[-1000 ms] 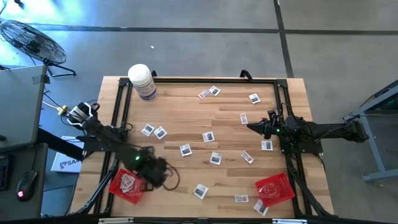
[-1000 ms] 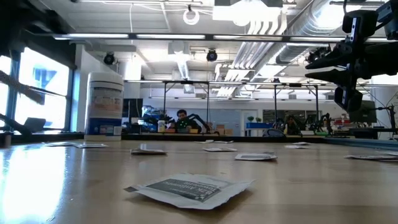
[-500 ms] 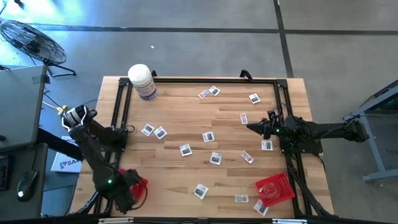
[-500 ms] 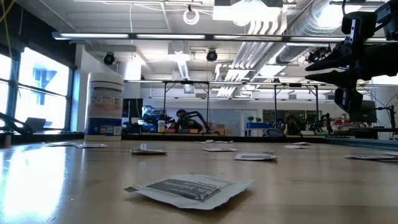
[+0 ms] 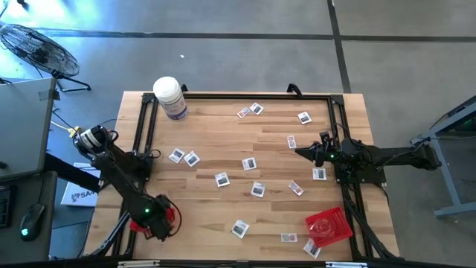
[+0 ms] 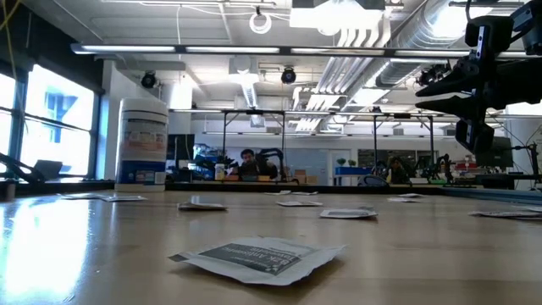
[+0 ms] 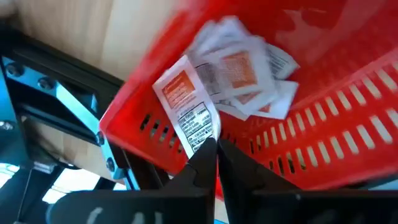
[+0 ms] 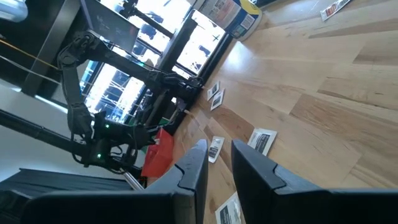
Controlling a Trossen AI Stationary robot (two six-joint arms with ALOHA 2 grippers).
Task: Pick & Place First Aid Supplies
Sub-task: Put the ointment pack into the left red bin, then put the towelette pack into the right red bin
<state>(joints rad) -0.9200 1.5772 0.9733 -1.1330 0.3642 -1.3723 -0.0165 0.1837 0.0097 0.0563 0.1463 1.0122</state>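
Across the wooden desk (image 5: 223, 149) many packets (image 5: 251, 164) lie loose, so with your left hand (image 7: 216, 144) clenched on one packet (image 7: 186, 115) above the red tray (image 7: 348, 118), release it well inside the rim, while your right hand (image 5: 305, 152) waits slightly parted, empty.

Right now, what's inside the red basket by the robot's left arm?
The red tray holds a small pile of white packets. The left gripper pinches one packet above it. Packets under the pile cannot be counted, and the arm covers the tray from above.
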